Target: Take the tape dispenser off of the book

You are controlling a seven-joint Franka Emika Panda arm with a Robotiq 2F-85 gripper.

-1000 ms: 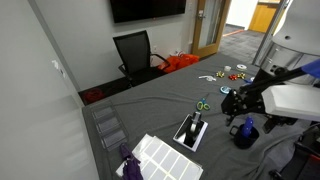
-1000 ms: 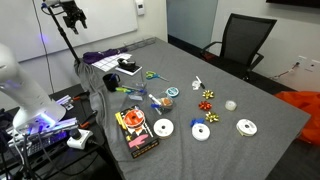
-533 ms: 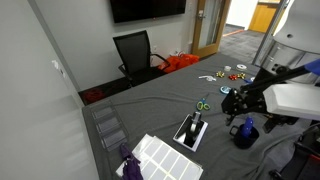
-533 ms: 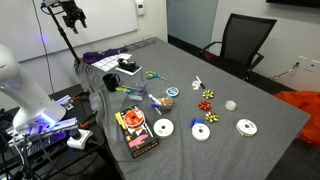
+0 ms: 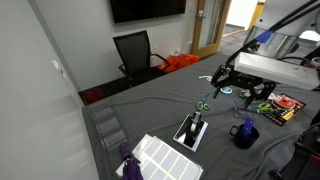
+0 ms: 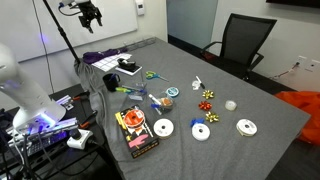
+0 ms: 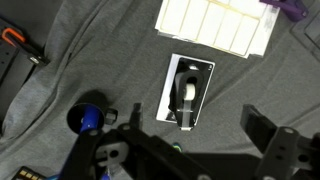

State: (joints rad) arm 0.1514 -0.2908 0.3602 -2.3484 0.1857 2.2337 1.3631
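The tape dispenser lies on the book, and the book lies flat on the grey table. In the wrist view, the dispenser is in the middle of the picture, right under the camera. So I think the gripper hangs almost straight over it, but high up and well apart from it.

The dispenser is long and thin. Its long side runs the same way as the long side of the book, nearly from the top of the wrist view to the bottom, tipped a little. The two fingers show at the bottom of that view, one on each side. They stand wide apart with nothing between them, so the gripper is open and holds nothing. The fingers line up across the thin side of the dispenser. I think the next move is mostly to go straight down and then pinch it by its two long sides. The book is thin and may slide if it gets bumped.

A black mug stands near the book on one side. A white grid board lies just past one end of the book.

Half a second ago the gripper was high above the table, well away from the mug. Now it has swung over toward the book. The dispenser and the book have not moved.
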